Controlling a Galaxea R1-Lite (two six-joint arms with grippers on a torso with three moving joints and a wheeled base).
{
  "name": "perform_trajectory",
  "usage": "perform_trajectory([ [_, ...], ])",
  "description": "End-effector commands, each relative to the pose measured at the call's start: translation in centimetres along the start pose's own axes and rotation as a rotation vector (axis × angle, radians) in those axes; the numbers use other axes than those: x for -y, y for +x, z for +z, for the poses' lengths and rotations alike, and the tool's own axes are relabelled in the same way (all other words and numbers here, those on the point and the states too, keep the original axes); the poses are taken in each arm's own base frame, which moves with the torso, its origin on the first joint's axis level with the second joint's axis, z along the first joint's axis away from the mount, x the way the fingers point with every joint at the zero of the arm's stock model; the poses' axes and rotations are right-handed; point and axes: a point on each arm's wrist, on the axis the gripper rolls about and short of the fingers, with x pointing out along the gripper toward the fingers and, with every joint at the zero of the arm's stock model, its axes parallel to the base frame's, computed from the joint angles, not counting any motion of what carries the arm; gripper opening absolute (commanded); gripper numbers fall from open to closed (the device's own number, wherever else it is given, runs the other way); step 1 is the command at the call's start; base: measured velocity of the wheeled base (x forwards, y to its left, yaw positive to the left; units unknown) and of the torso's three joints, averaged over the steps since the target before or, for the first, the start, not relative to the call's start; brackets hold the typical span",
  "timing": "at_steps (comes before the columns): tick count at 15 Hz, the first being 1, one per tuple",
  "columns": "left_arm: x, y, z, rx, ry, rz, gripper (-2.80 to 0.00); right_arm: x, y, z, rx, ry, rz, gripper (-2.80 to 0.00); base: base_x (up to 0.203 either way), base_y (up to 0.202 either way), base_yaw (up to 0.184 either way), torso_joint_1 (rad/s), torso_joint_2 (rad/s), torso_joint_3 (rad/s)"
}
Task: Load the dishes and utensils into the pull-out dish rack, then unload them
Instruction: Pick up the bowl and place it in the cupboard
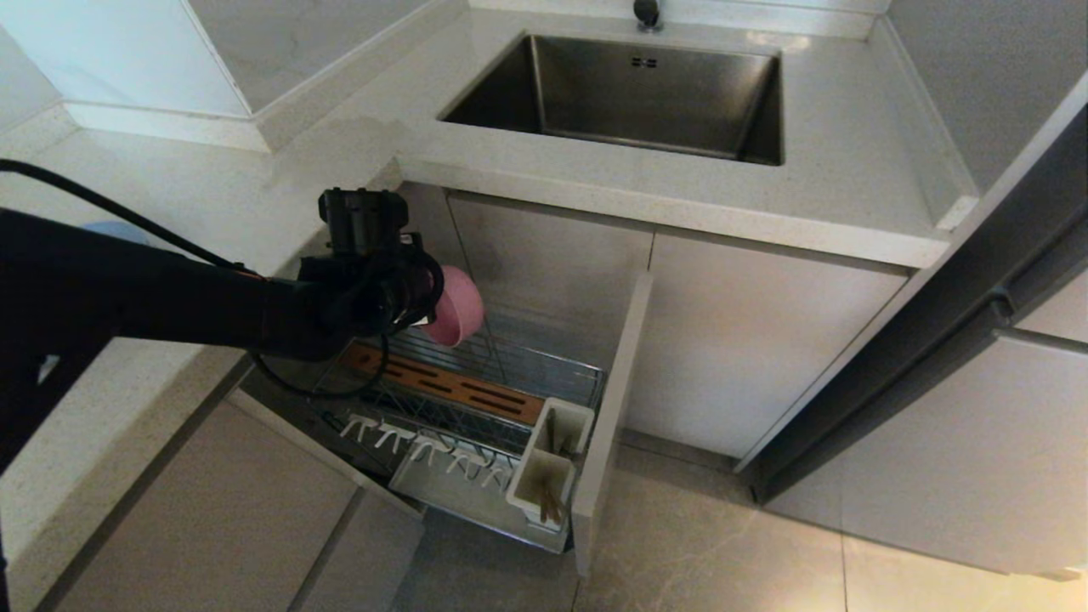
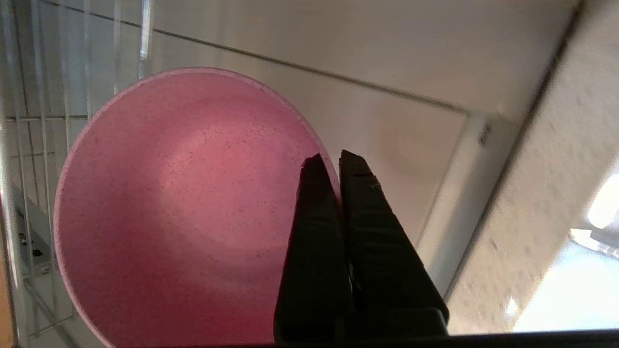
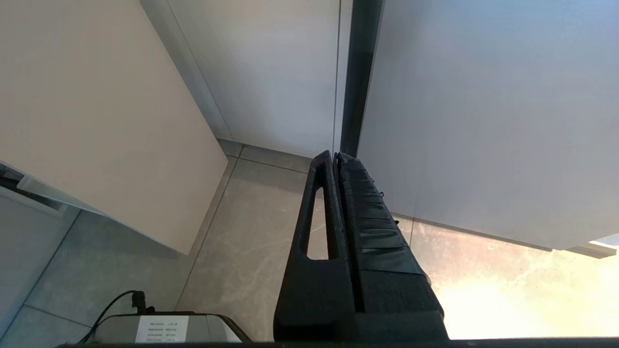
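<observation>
A pale stone counter [image 1: 595,195] runs round the corner of the kitchen, and a steel sink [image 1: 629,93] is set into it at the back. Below the sink, beige cabinet fronts [image 1: 731,340] are seen above a grey tiled floor [image 1: 722,552].

From the cabinet under the counter a wire dish rack [image 1: 476,408] is pulled out, its front panel [image 1: 608,425] standing at the outer end. A wooden slotted strip [image 1: 459,387] lies along the rack, a row of white prongs [image 1: 425,446] sits beside it, and two white utensil cups [image 1: 548,463] are fixed against the front panel. Thin wooden chopsticks [image 1: 551,501] are stood in the nearer cup.

The black left arm is reached in from the left, above the inner end of the rack. A small pink bowl [image 2: 184,208] is held clear above the wires, tipped on its side, its rim pinched between the closed fingers of the left gripper [image 2: 333,162].

The right gripper [image 3: 336,157] is kept low beside the cabinets, over the floor, with its fingers pressed together on nothing.
</observation>
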Motion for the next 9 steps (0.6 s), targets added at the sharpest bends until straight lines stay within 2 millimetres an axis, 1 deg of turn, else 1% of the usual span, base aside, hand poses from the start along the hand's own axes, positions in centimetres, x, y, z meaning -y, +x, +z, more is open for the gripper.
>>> perform_trajectory([
  [1,-1.2,1.2,0.3,0.018,-0.018,0.021,-2.80,0.0,0.0,0.0,0.001,0.000,0.000,-2.80,0.000,0.000,0.000,0.000,0.00,0.000],
  [4,-1.8,2.3,0.3,0.022,-0.035,-0.018,-2.80,0.0,0.0,0.0,0.001,0.000,0.000,-2.80,0.000,0.000,0.000,0.000,0.00,0.000],
  [9,-1.5,2.2,0.4,0.025,-0.038,-0.039,-2.80,0.0,0.0,0.0,0.001,0.000,0.000,-2.80,0.000,0.000,0.000,0.000,0.00,0.000],
])
